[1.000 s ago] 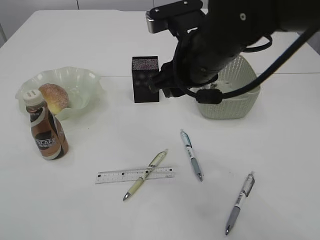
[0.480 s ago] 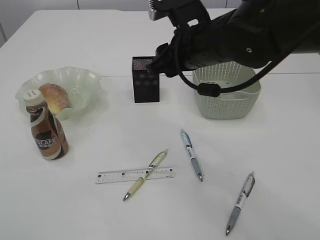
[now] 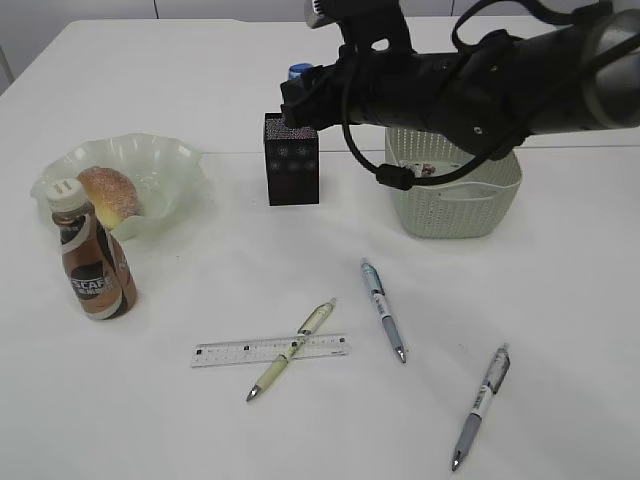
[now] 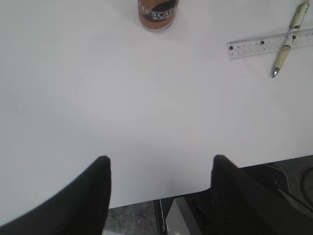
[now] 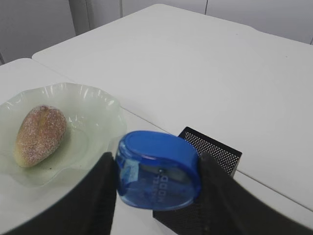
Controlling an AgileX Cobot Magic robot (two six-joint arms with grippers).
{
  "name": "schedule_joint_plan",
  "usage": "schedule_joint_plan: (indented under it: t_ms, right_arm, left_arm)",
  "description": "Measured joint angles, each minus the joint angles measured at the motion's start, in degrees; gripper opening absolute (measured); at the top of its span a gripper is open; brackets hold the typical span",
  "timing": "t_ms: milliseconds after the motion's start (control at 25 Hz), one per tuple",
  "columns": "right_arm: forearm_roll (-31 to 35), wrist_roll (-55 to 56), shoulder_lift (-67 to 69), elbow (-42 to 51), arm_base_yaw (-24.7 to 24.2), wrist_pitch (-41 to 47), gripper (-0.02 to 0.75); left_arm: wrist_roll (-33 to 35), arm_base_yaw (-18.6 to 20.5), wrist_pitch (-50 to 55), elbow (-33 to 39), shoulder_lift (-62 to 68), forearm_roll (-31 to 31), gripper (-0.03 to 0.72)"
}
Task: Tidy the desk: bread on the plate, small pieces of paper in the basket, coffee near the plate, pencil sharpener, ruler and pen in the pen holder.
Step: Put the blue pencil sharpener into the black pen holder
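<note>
My right gripper (image 5: 156,169) is shut on the blue pencil sharpener (image 5: 157,171) and holds it just above the black mesh pen holder (image 3: 291,160); the sharpener shows as a blue spot (image 3: 299,71) in the exterior view. The bread (image 3: 107,195) lies on the pale green plate (image 3: 170,160). The coffee bottle (image 3: 92,262) stands beside the plate. The clear ruler (image 3: 250,350) lies on the table with a yellow-green pen (image 3: 292,349) across it. A blue pen (image 3: 383,309) and a grey pen (image 3: 480,405) lie further right. My left gripper (image 4: 159,161) is open and empty over the table's near edge.
The pale green basket (image 3: 455,190) stands right of the pen holder, partly behind my right arm, with small paper pieces inside. In the left wrist view the bottle (image 4: 157,12), ruler (image 4: 259,45) and yellow-green pen (image 4: 288,39) show at the top.
My right arm has risen and swung back over the pen holder. The blue sharpener, hidden earlier, now shows in the gripper above the holder.
</note>
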Motion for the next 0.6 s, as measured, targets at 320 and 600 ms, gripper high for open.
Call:
schedule_joint_plan:
  t_ms: [320,600]
  right_arm:
    - [-0.3,0.0,7.7,-8.3,-0.8,-1.4,0.325]
    - [-0.4,-0.1,13.4,-14.5,-1.0,-1.6,0.325]
  left_arm:
    - [0.0,0.0,0.0,0.0,0.0,1.0,0.470]
    - [0.0,0.0,0.0,0.0,0.0,1.3,0.470]
